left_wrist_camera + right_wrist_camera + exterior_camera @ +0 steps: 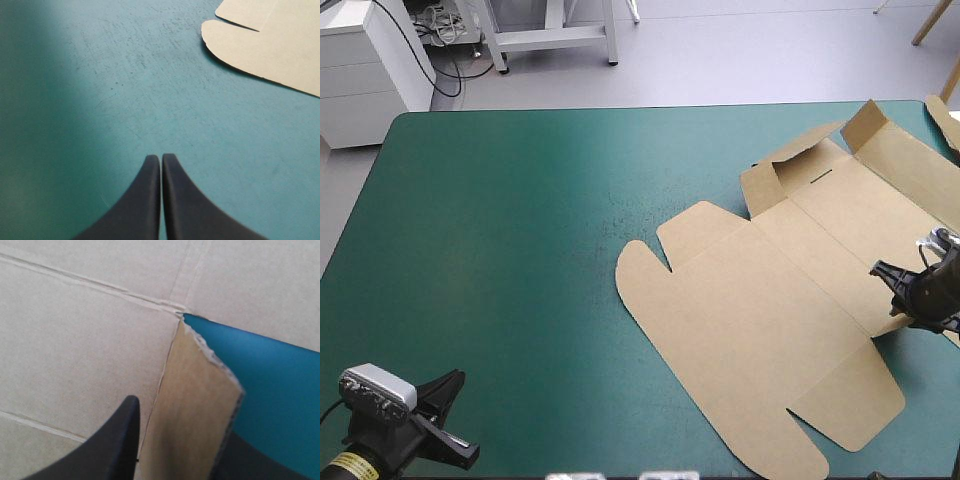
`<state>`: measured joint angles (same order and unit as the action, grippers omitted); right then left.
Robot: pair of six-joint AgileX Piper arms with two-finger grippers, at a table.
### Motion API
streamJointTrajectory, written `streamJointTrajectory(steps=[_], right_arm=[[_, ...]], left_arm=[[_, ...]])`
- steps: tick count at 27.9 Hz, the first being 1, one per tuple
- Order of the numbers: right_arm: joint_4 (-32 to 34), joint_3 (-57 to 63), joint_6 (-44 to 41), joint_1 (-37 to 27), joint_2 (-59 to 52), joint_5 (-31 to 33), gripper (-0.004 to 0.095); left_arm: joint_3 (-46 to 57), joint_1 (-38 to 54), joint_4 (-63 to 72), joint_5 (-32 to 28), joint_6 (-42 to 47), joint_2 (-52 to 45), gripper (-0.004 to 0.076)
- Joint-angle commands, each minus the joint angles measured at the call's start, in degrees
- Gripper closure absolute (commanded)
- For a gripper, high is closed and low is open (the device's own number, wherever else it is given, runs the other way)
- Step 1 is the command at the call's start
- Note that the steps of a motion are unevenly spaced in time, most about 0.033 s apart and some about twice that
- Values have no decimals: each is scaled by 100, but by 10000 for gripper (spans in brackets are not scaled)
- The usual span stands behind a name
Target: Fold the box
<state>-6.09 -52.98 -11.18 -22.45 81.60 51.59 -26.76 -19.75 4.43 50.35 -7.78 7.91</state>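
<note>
A pale grey floor (750, 60) lies beyond the far edge of the desk (520, 200) with its teal-green cover. A white drawer cabinet (365, 65) stands far left, with black cables (448, 95) beside it and a white metal frame (555, 35) nearby. Wooden legs (932, 22) show far right.

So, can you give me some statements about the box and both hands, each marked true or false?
1. The left hand is shut, over bare teal-green cover. True.
2. The right hand is open and empty. False: it is shut on a flap of the box.
3. The box lies on the cover's left half. False: it lies on the right half.
4. Some flaps at the box's far side stand raised. True.
</note>
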Motion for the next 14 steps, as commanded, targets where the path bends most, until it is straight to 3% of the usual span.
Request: streamJointTrajectory(steps=[1, 2, 14], right_arm=[[93, -136, 97, -32, -146, 5, 814], [93, -136, 184, -32, -146, 19, 918], [119, -427, 1118, -19, -125, 31, 924]], left_arm=[[-178, -38, 44, -411, -2, 87, 731], [-178, -38, 44, -411, -2, 87, 731], [-178, -38, 44, -411, -2, 87, 731]])
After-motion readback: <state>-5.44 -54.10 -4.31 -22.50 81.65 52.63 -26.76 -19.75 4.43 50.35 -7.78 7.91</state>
